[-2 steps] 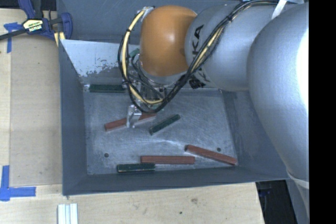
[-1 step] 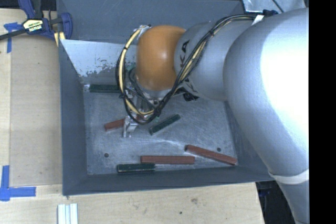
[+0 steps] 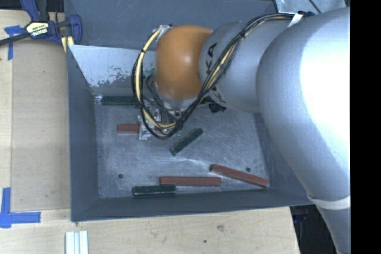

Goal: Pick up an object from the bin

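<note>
Grey bin (image 3: 83,146), silver arm (image 3: 297,80) reaching in, its hand (image 3: 145,130) low at the floor's left-centre, open or closed I can't tell, just beside a short brown stick (image 3: 126,128) that looks light, stiff and flat, so pinch it across its narrow middle.

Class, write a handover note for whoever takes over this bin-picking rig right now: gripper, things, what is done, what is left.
Gripper: low in the left-middle of the bin, right beside the short red-brown bar; whether it has a grip cannot be told.
Things: back green bar by the far wall, tilted green bar in the middle, two long red-brown bars and the front green bar near the front wall.
Done: arm is down in the bin.
Left: grasp one thing, lift it out.
</note>
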Controlling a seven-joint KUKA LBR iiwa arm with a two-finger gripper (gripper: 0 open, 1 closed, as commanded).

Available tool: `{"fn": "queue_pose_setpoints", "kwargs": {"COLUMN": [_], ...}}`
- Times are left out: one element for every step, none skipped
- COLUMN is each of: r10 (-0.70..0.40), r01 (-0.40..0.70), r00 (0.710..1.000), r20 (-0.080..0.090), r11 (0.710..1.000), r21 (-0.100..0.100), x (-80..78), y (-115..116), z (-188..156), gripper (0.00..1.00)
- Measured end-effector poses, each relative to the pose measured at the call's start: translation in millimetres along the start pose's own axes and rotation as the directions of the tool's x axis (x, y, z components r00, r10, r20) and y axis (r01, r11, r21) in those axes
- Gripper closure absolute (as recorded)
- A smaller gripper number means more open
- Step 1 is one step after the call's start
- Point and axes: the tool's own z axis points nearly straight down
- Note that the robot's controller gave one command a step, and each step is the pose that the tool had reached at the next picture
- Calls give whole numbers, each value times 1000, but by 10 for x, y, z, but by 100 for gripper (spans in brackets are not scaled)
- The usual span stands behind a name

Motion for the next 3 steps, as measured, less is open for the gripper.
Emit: {"fn": "queue_pose_setpoints", "kwargs": {"r10": [0,0,1], "r01": [0,0,-1], "r00": [1000,1000,1000], "r20": [0,-3,-8], "r11": [1000,1000,1000], "r21": [0,1,2], "x": [0,8,15], "y": [0,-4,-8], "z": [0,-26,-129], "gripper": [100,100,100]}}
